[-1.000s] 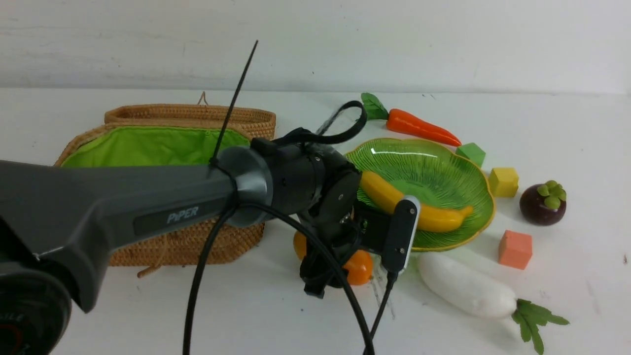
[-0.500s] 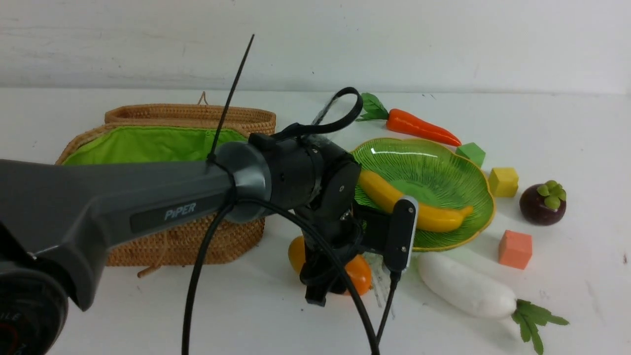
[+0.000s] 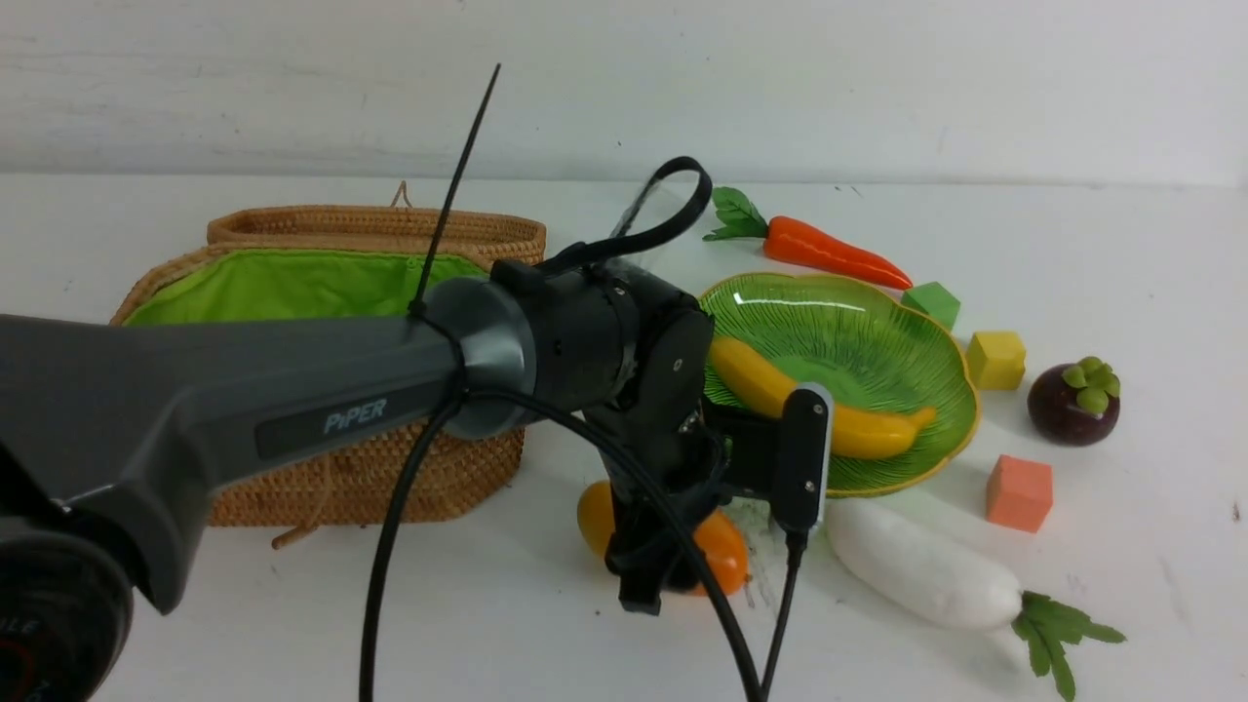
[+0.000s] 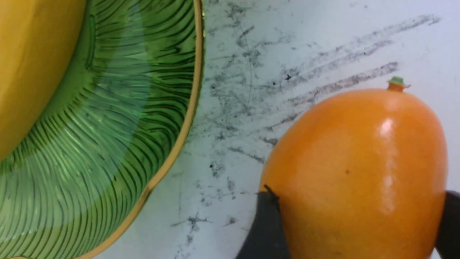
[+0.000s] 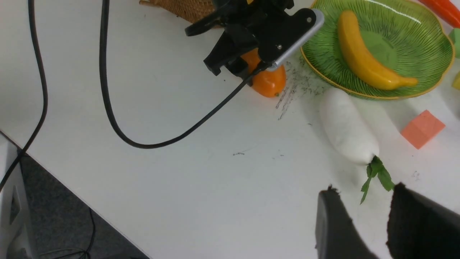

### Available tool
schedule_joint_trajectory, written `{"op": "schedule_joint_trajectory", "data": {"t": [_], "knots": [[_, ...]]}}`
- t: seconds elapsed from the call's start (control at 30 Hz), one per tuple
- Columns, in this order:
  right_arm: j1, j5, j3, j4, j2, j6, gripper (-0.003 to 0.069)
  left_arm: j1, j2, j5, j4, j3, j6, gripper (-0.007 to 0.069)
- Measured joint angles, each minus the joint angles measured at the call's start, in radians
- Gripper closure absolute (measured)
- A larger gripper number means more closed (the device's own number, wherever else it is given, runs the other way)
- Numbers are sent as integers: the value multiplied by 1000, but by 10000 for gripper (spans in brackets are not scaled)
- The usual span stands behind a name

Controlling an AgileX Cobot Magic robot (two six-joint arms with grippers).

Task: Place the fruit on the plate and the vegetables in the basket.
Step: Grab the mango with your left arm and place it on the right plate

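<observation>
Orange mango lies on the worktop, just near-left of the plate — left tool straddles it, touching both flanks, though whether it's clamped I cannot tell. Glossy, hard, light I'd say — slippery, so squeeze across the widest middle.

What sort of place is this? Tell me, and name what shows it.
Probably a robot test bench in a lab: a scuffed white table against a plain wall, toy produce such as the banana, and the cabled robot arm.
</observation>
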Motion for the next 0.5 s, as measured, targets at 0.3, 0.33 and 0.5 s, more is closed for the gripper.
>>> {"op": "schedule_joint_trajectory", "data": {"t": [0.3,0.33,0.5], "knots": [[0,0,0,8,0,0,423,-1,13,53,-65,15,-3,-43],[0,0,0,8,0,0,423,-1,15,53,-68,15,-3,-41],[0,0,0,9,0,0,423,-1,43,55,-70,15,-4,19]]}}
